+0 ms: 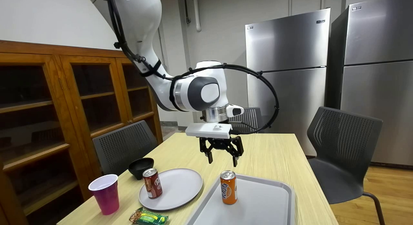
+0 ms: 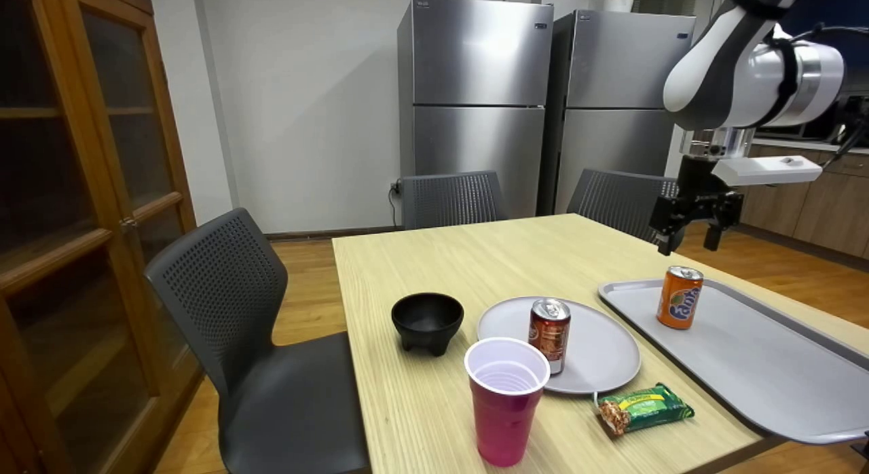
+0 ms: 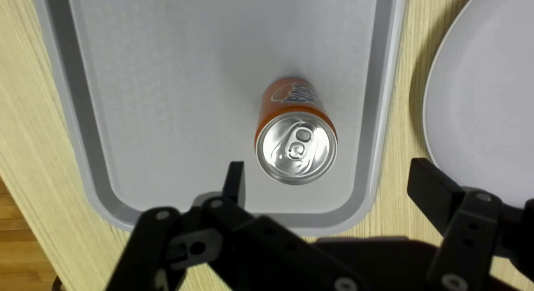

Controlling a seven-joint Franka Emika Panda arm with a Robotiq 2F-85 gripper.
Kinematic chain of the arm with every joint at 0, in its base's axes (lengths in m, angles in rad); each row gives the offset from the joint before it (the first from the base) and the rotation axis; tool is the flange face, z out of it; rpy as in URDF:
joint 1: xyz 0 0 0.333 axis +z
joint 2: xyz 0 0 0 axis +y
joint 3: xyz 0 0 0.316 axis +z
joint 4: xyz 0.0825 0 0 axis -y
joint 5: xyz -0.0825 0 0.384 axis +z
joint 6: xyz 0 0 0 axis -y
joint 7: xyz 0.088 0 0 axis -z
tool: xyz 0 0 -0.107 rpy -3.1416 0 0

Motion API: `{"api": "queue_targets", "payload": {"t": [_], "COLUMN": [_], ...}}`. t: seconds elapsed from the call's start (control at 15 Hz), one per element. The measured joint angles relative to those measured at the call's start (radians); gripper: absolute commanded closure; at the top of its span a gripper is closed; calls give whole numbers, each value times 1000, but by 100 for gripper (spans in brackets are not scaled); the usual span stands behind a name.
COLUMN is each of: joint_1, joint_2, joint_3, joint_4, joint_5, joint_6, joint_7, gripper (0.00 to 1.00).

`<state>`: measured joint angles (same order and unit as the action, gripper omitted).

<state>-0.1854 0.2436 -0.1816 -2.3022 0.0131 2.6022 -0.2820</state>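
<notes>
The orange can (image 3: 297,130) stands upright on the tray (image 3: 167,116), near its short end and closer to the rim which faces the plate (image 3: 492,95). The flat bottom of the tray seems to give it a steady stand, and the raised rim would probably stop it if it slid. Above this part of the tray hangs the gripper (image 1: 222,161), pointing down. Its fingers (image 3: 431,190) are spread wide, further apart than the can is broad, and they have hold of nothing; the can bears its own weight. Beside the tray, but apart, lies the plate; a dark red can (image 1: 152,183) stands on it, upright too, its flat base being probably enough support. Near the tray, just beside the plate, a green snack packet (image 2: 645,407) lies flat, presumably because it is too soft for standing. Farther from the tray, beyond the plate, are the magenta cup (image 2: 506,420), set with its mouth up, and the black bowl (image 2: 426,321), whose short feet likely keep it level on the table (image 2: 407,250).
</notes>
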Motion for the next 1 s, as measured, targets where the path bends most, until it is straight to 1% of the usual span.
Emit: {"api": "queue_targets", "payload": {"t": [0.4, 0.67, 1.0], "joint_1": [-20, -27, -27], "joint_2": [74, 129, 170], "joint_3": [-2, -2, -1], "joint_4": [31, 63, 82], "joint_5": [0, 0, -2], "joint_6": [43, 44, 44], "joint_7": [2, 2, 2], "gripper": [0, 0, 0]}}
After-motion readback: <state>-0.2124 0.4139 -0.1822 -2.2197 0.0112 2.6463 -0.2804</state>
